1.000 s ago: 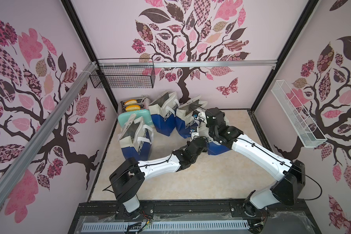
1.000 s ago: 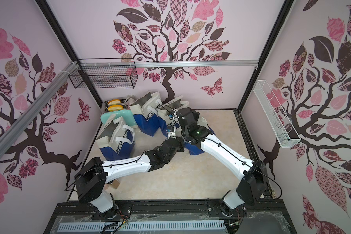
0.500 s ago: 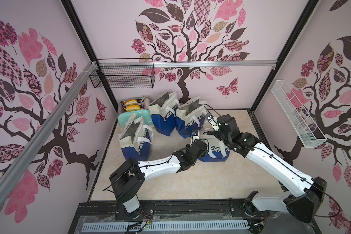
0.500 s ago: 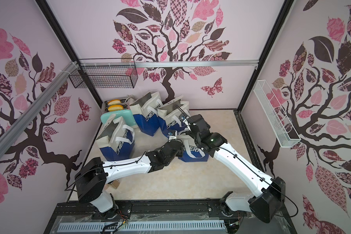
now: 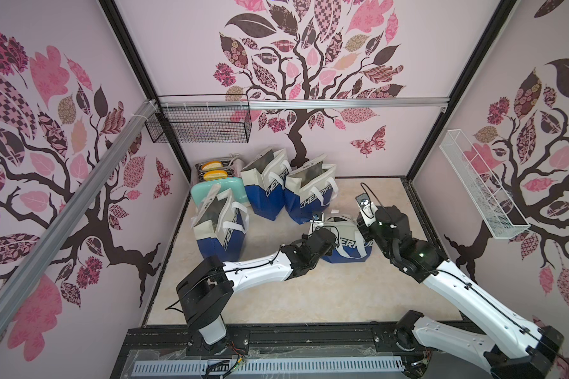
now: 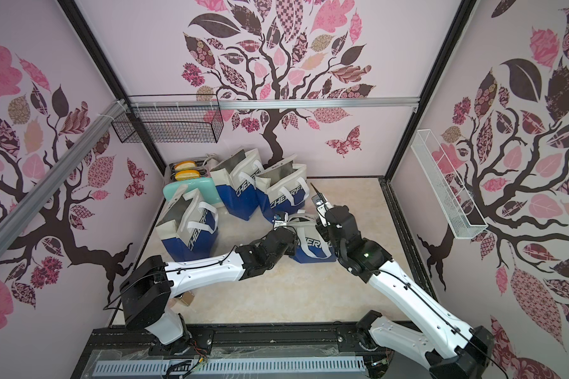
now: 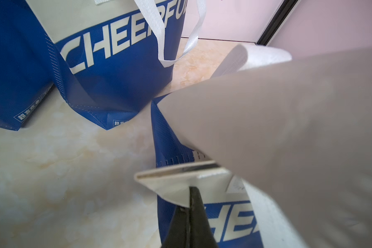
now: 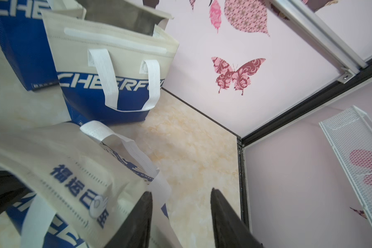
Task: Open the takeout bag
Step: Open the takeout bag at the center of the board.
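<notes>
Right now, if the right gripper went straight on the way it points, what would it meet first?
Probably bare tabletop just past the takeout bag's handle; the right gripper is open, depth unclear.

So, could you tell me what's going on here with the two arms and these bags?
The robot is working on opening the takeout bag that stands between its arms. The left gripper is shut on a corner of the bag's top edge. The right gripper is open at the bag's other side and grips nothing. Three other bags stand farther back with their mouths open.
</notes>
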{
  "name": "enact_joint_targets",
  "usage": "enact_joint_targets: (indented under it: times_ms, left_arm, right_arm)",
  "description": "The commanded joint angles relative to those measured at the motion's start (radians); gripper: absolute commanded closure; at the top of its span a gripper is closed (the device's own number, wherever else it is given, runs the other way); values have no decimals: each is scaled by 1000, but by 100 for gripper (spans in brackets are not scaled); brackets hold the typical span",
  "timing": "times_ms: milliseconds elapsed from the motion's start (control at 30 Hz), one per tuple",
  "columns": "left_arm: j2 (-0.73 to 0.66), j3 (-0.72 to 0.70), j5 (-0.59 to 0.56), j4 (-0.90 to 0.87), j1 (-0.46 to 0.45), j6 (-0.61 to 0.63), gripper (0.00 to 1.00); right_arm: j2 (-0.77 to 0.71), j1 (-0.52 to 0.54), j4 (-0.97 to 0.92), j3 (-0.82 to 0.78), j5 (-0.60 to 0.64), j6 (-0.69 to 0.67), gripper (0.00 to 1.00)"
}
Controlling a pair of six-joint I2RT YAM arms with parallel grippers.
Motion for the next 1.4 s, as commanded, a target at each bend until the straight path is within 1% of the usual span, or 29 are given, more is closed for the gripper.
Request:
enact_joint_targets:
  times_ms: [0,100,200,300,367,533,667,767,1000,1233,1367]
  left_arm:
    - [-9,12,-4,-40,-3,19,100]
    - [-7,19,-4,-41,-3,19,100]
    - [-3,29,-5,-41,-3,22,100]
    - [-5,32,-3,-42,-4,25,100]
    - [-6,31,-6,-45,-5,27,100]
    - [-16,22,-14,-41,-4,27,100]
    - [-17,19,-14,-39,-5,28,100]
    - [-21,15,-12,-38,-5,30,100]
    - [-26,11,-14,-33,-5,33,100]
    - [-23,11,-8,-24,-8,35,100]
    - [-28,7,-15,-25,-8,39,100]
  right_arm:
    - [-57,-2,-77,37,-104,40,48]
    - [-74,-2,-143,13,-185,46,44]
    - [-79,-3,-138,-44,-201,46,41]
    - [-68,-1,-140,-69,-235,52,36]
    - [-60,0,-139,-78,-245,54,35]
    - [-36,4,-104,-86,-201,43,36]
    - [10,7,-65,-73,-99,60,36]
    - [42,7,-55,-62,-51,62,37]
    - [24,6,30,-59,44,53,38]
    - [63,6,17,-20,36,18,40]
    - [75,7,19,-46,9,23,42]
